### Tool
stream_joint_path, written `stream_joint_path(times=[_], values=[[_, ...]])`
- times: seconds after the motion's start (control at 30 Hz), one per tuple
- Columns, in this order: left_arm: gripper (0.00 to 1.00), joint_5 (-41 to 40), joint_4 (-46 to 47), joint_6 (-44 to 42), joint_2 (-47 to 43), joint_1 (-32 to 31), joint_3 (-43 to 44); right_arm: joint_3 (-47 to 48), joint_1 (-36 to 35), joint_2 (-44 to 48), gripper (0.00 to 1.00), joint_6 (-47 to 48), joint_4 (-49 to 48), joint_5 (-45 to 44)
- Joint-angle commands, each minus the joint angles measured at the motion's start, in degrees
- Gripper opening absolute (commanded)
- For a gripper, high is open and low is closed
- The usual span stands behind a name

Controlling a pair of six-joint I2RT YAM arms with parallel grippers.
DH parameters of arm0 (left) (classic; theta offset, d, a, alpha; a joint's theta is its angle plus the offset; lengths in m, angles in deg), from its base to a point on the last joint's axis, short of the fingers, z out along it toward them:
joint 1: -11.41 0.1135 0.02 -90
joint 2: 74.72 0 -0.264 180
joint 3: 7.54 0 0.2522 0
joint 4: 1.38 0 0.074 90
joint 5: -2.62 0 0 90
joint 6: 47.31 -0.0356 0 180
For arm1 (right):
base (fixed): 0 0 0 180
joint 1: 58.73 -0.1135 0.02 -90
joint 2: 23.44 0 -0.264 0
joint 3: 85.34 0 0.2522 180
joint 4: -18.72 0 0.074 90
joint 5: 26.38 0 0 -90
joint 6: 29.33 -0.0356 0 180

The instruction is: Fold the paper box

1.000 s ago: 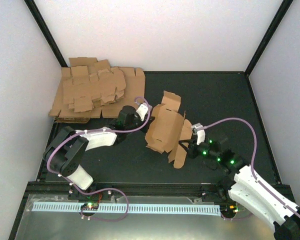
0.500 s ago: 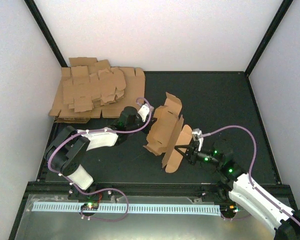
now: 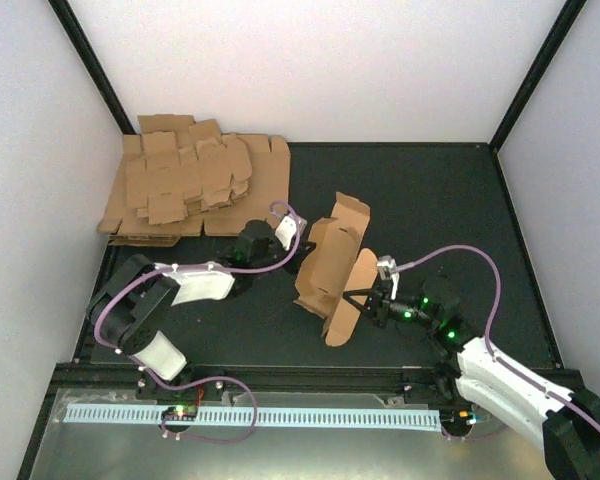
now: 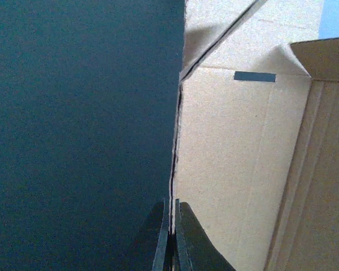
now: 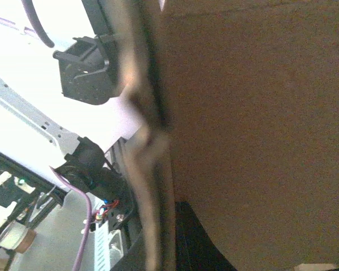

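Left pincer point(image 4: 170, 213) and right pincer point(image 3: 349, 298): two, both clenched on the one paper box point(image 3: 330, 262).
I see the left one nipping the box's thin left edge and the right one gripping its near flap. The box stands tilted mid-surface between them. One pile of cardboard sheets point(image 3: 185, 185) lies in the far left corner, well apart. Bare surface point(image 3: 430, 200) shows right of the box and beyond it.

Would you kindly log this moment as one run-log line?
phase: mid-fold | paper box: held between arms | left claw: shut on box edge | right claw: at flap, grip unclear | cardboard pile: far-left
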State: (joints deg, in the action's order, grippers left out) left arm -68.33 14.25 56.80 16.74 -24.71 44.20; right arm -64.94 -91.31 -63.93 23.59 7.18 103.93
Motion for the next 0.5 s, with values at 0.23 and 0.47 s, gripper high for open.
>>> stream_joint_path(times=[0.23, 0.47], values=[[0.02, -7.4, 20.1, 2.1, -1.4, -4.3, -7.6, 1.7, 0.2, -4.7, 0.02, 2.3, 3.2, 8.4], [0.02, -10.3, 32.5, 1.5, -1.8, -5.5, -14.2, 3.9, 0.1, -0.4, 0.02, 7.6, 16.9, 6.5]])
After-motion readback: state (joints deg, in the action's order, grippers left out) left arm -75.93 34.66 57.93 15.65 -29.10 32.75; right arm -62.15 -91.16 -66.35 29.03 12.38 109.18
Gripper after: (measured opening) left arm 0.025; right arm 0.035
